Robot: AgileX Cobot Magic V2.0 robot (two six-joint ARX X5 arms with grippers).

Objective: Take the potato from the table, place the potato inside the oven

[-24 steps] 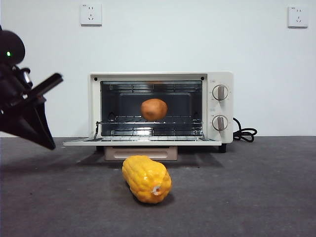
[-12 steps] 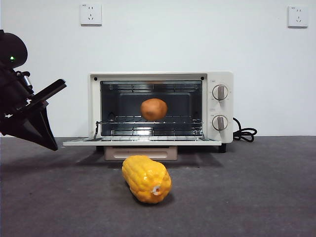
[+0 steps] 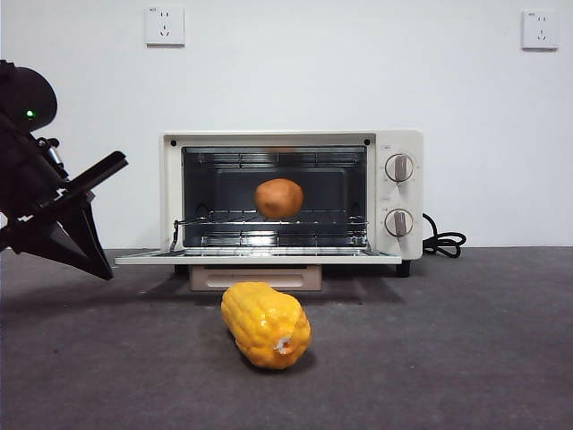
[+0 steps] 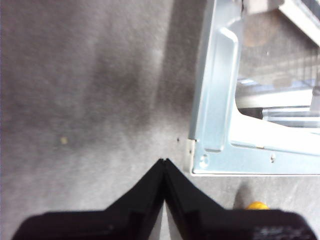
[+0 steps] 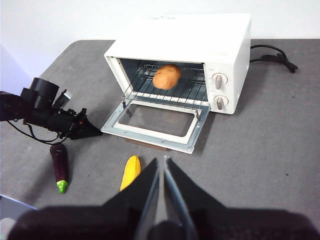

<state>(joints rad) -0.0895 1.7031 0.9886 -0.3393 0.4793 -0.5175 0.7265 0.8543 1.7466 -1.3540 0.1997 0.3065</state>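
Front view shows our empty, pinched-shut left hand (image 3: 106, 265) creeping toward the near corner of the cream-white toaster oven (image 3: 291, 202)'s dropped door, while the rounded orange-brown potato (image 3: 278, 198) sits beyond it on the rack, so placing looks done.

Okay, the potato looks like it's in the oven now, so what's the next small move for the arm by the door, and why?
Probably bring the left pincer, shut and empty, under the near corner of the open door to lift it closed. The potato already sits on the rack inside the oven, and the door lies flat and open. The right pincer waits high above the table.
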